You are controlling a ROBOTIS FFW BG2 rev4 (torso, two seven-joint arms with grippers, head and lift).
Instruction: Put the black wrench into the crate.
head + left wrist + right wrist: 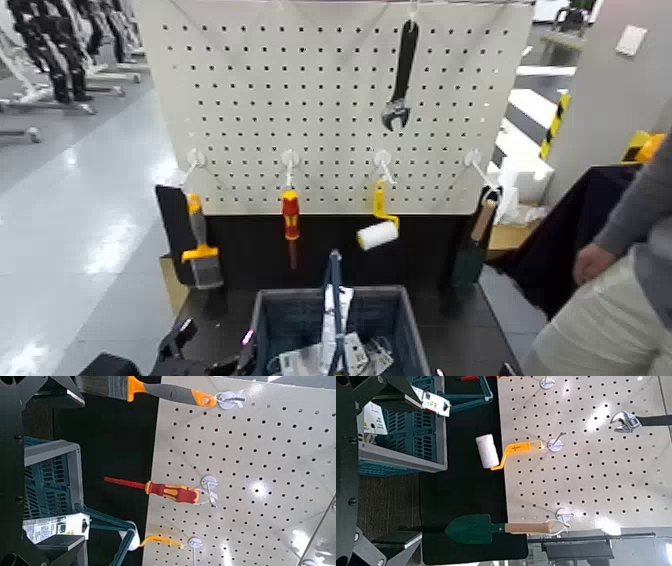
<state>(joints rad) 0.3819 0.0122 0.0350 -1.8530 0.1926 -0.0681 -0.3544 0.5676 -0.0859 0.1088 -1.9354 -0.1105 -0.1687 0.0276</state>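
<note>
One black wrench (402, 80) hangs jaw-down from a hook high on the pegboard (320, 110), above the yellow-handled paint roller (378, 234) and outside the crate (408, 320). Both the left gripper (83, 469) and the right gripper (419, 469) are low in front of the board, near the crate's respective sides, each with its fingers spread wide and holding nothing. Inside the crate, a white packet (59, 526) carries dark printing and what looks like a barcode, but the lettering is too small to read.
</note>
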